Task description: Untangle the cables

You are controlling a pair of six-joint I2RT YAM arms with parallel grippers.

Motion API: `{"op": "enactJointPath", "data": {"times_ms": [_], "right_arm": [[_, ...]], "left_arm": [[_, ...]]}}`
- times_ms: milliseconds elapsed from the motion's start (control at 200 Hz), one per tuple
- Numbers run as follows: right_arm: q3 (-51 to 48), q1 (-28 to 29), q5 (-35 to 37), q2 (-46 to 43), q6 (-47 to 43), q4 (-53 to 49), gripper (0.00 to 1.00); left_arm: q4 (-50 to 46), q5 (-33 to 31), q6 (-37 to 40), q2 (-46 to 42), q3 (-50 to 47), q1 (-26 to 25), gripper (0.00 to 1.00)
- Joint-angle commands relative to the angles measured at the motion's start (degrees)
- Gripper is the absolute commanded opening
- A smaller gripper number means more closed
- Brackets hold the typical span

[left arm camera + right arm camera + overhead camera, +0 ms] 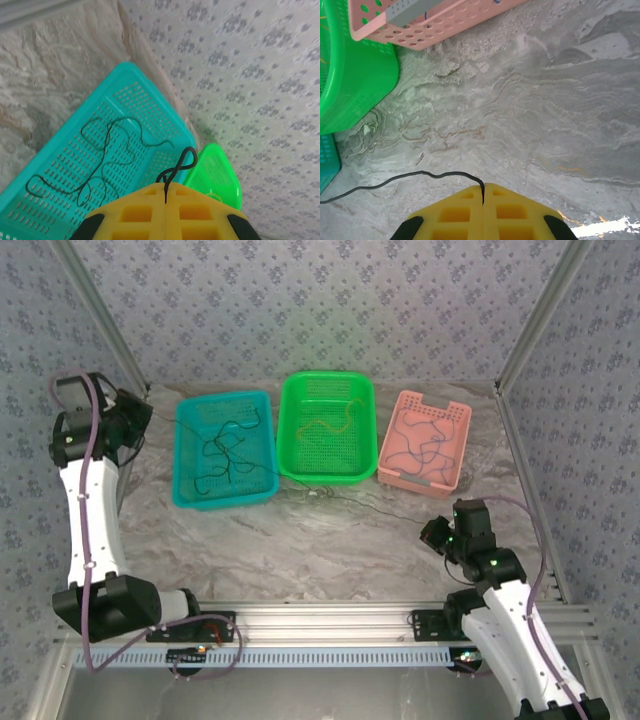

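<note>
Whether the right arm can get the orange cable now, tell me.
Probably not: the right gripper is shut on a black cable, though the orange cable lies uncovered in the green basket.

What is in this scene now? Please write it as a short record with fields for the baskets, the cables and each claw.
teal basket: holds tangled black cable
green basket: holds a yellow-orange cable
pink basket: holds a dark cable
left claw: shut on a looped black cable, near the teal basket
right claw: shut on a thin black cable that trails away across the table
basket layout: three in a row at the far side of the table
</note>
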Motion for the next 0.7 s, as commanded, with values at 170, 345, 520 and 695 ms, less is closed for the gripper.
{"op": "enactJointPath", "data": {"times_ms": [170, 345, 520, 695], "right_arm": [[-1.38, 1.54, -5.42, -0.34, -3.10, -1.61, 0.00], [-1.74, 1.88, -7.74, -0.59, -2.87, -1.84, 0.00], [-2.35, 1.94, -7.91, -1.16, -3.17, -2.98, 0.00], [-2.77, 2.39, -8.53, -1.62, -3.72, -2.48, 0.00]], "left_arm": [[0.36, -3.32, 4.71, 2.79, 6.87, 0.93, 0.00], [2.77, -8.82, 6.64, 3.25, 5.81, 1.04, 0.00], [2.82, -14.91, 8.45, 3.11, 6.03, 0.95, 0.00], [0.35, -19.61, 10.72, 4.02, 6.91, 0.67, 0.00]]}}
